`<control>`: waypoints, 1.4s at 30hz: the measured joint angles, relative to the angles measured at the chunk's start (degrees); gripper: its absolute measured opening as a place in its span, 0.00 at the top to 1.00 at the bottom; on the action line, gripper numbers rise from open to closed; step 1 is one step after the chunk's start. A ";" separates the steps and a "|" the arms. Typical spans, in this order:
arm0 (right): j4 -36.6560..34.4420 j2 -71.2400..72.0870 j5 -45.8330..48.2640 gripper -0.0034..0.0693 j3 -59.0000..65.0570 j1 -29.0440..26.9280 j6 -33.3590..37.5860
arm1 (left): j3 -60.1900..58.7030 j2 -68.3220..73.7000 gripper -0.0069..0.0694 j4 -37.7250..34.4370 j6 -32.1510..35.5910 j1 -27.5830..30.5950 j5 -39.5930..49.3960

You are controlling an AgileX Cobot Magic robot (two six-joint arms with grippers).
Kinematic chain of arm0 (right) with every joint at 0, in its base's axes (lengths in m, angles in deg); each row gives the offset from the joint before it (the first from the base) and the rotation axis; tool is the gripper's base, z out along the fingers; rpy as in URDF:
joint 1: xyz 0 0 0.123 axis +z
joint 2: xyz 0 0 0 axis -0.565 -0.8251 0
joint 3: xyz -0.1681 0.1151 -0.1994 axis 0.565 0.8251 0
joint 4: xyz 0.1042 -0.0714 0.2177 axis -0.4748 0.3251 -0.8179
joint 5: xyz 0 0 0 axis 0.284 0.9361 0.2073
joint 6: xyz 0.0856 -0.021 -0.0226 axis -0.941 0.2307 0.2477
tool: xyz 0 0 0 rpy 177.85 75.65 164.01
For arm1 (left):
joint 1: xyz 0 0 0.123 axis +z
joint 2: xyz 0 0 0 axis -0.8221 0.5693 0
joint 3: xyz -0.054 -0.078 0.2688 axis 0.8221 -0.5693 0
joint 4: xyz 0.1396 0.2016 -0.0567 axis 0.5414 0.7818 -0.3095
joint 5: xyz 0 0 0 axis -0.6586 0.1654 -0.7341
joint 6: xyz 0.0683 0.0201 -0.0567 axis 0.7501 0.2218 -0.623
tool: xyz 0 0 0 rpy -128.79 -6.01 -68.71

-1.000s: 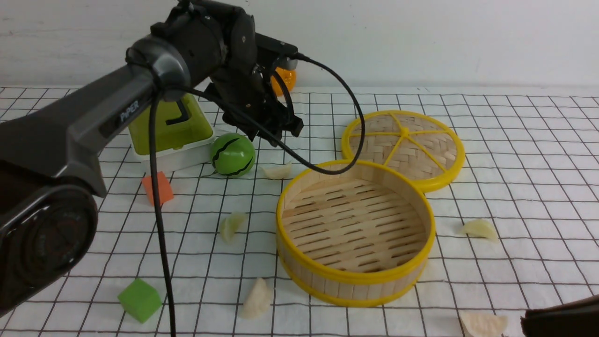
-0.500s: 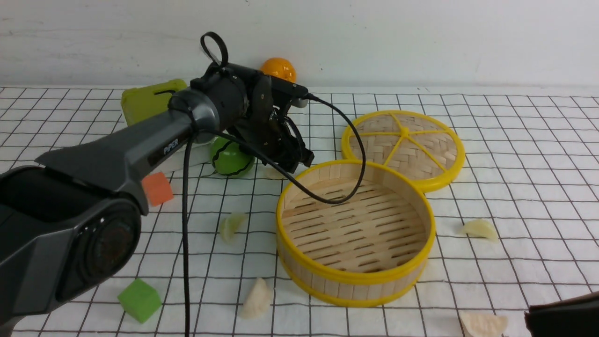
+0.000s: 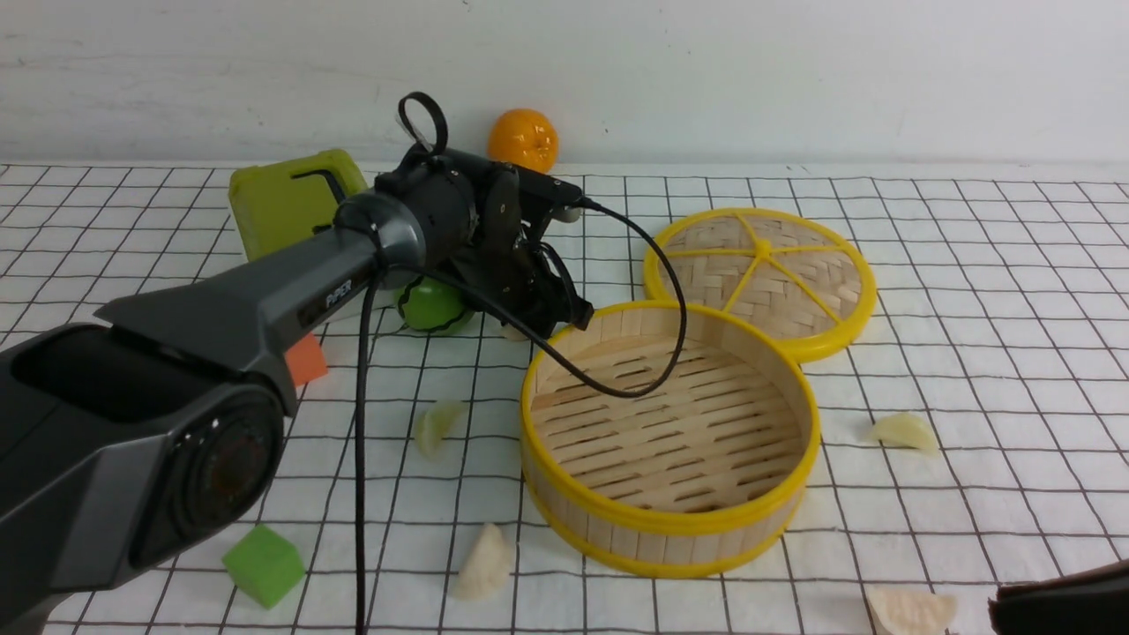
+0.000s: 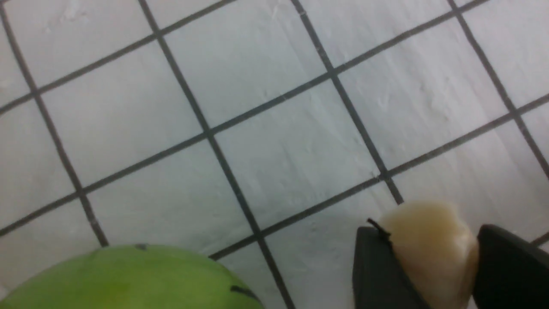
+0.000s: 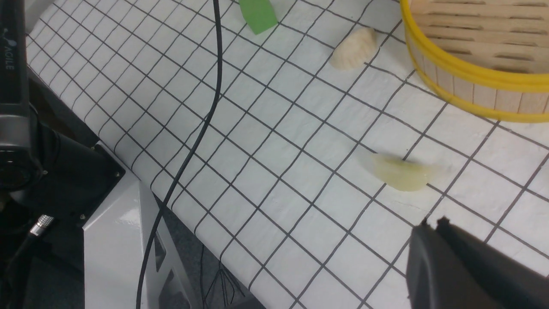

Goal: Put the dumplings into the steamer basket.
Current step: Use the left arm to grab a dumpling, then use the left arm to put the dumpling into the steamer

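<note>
While the left claw [image 3: 554, 310] sits low just beside the steamer basket [image 3: 670, 529], at its far-left rim, we read the grip from the left wrist view. Both dark fingers [image 4: 377, 270] stand open on either side of one dumpling [image 4: 429, 244], so we log the claw as just starting to close on it. That dumpling is still on the counter [image 3: 970, 353]. A green ball [image 3: 432, 304] sits just beside the claw, on the side away from the basket.

The basket holds nothing. Four loose dumplings lie around it: left [image 3: 438, 426], front-left [image 3: 483, 563], right [image 3: 902, 431] and front-right [image 3: 910, 608]. The right claw [image 5: 463, 266] shows only as a dark edge near that last one, and it is clenched.

Risks, as we judge them:
- **Slip:** the pinch looks set to be out at the fingertips on a rounded, smooth toy, so it may squirt out on the lift.
- **Rim strike:** the basket wall stands tall right next to the claw, so a low carry would clip the rim, shove the basket or knock the dumpling loose.
- **Cable:** the arm's black cable [image 3: 653, 353] droops over the rim into the basket and could snag or drag there.
- **Ball:** a nudge could send it rolling.
</note>
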 joint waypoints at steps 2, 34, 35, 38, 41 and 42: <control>0.00 0.00 0.00 0.95 0.10 0.00 0.00 | 0.06 -0.21 0.61 0.88 -2.23 -0.11 0.34; -2.14 8.24 1.31 0.93 0.24 0.00 0.20 | -3.62 -22.05 0.60 -2.49 -9.63 -20.70 24.84; -1.71 9.53 1.93 0.93 0.24 0.00 0.20 | -3.62 -21.01 0.60 -0.86 -12.06 -21.48 23.19; -0.10 13.19 2.95 0.92 0.24 0.00 -0.13 | -3.70 -18.30 0.60 2.16 -20.23 -21.89 18.26; 1.34 15.56 3.46 0.92 0.24 0.00 -1.80 | -3.75 -15.87 0.60 3.30 -26.32 -21.23 14.84; 2.07 16.33 3.58 0.92 0.24 0.00 -2.50 | -3.77 -14.96 0.60 3.48 -28.53 -20.87 13.42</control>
